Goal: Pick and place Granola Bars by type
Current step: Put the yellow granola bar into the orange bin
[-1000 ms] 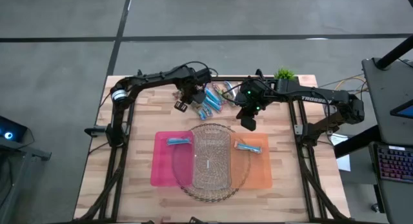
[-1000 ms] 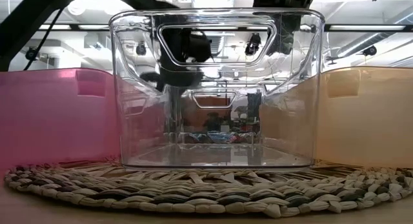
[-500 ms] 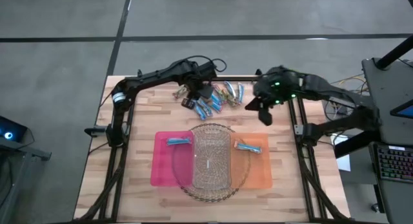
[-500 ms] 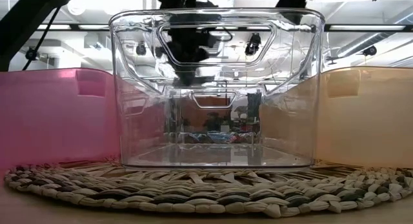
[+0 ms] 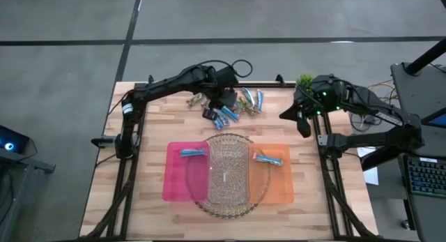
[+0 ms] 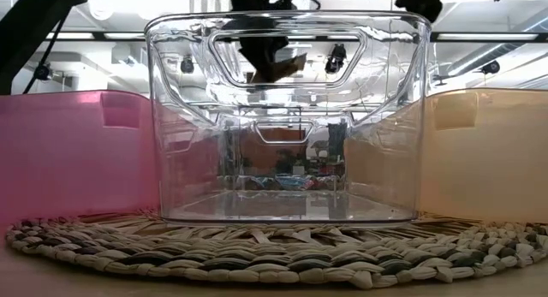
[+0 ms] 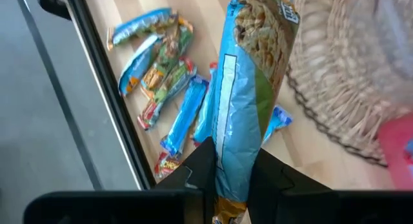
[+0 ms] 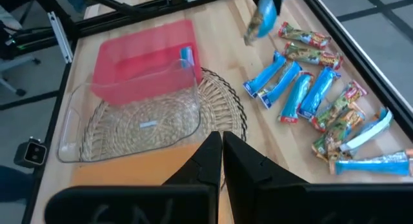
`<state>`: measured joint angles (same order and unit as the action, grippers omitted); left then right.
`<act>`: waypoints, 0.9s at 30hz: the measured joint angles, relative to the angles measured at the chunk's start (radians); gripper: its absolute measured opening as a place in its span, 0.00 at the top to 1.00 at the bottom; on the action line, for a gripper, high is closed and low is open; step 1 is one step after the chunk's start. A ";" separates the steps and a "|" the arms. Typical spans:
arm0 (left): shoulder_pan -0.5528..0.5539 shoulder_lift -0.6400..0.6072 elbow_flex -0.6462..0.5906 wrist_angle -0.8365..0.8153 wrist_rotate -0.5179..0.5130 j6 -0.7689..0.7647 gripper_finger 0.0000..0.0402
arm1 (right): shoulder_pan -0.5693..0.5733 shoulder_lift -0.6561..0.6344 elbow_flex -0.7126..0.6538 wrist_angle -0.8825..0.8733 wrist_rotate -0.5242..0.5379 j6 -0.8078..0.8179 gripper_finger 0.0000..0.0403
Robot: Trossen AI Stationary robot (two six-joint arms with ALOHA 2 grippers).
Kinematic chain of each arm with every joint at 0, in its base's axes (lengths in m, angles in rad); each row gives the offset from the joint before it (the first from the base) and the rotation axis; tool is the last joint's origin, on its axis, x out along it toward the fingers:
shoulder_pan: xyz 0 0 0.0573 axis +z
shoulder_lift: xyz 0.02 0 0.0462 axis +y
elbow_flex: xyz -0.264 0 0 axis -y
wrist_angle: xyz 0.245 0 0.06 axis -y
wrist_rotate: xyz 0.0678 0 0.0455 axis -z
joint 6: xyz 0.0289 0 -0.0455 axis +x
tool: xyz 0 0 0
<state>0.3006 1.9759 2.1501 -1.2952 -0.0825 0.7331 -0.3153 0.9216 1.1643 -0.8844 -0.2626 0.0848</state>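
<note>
Several granola bars, blue ones and tan ones with red and green, lie in a loose pile on the wooden table's far middle; the pile also shows in the right wrist view. My left gripper hangs above the pile's left side, shut on one blue bar. A pink bin, a clear bin and an orange bin stand side by side near the front. One blue bar lies in the pink bin and one bar in the orange bin. My right gripper is shut and holds nothing, raised by the table's right edge. My left gripper pinches the blue bar near one end between its two fingers, one on each long side edge. The fingers slant down from above, and the bar runs on past their tips along them. It hangs lifted clear over the table.
A round woven mat lies under the clear bin and reaches under the two coloured bins. A small green plant stands at the far right corner. The arms' black frames run along both table sides.
My left gripper has risen from the pile with the blue bar and drifted a little toward the table's right, lifting the bar clear. My right gripper, still shut, has pulled back from above the open table between the pile and the orange bin toward the table's right edge and risen.
</note>
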 joint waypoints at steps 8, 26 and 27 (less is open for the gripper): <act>-0.071 0.000 0.060 -0.006 0.034 -0.125 0.89 | 0.001 -0.089 -0.080 0.010 0.000 0.049 0.98; -0.280 0.000 0.150 0.342 0.251 -0.643 0.91 | 0.001 -0.141 -0.092 0.004 0.000 0.023 0.98; -0.294 0.000 0.144 0.361 0.253 -0.655 0.91 | 0.001 -0.145 -0.092 0.002 0.000 0.019 0.98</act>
<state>0.0067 1.9755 2.2937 -0.9345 0.1704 0.0779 -0.3145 0.7764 1.0725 -0.8821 -0.2627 0.1042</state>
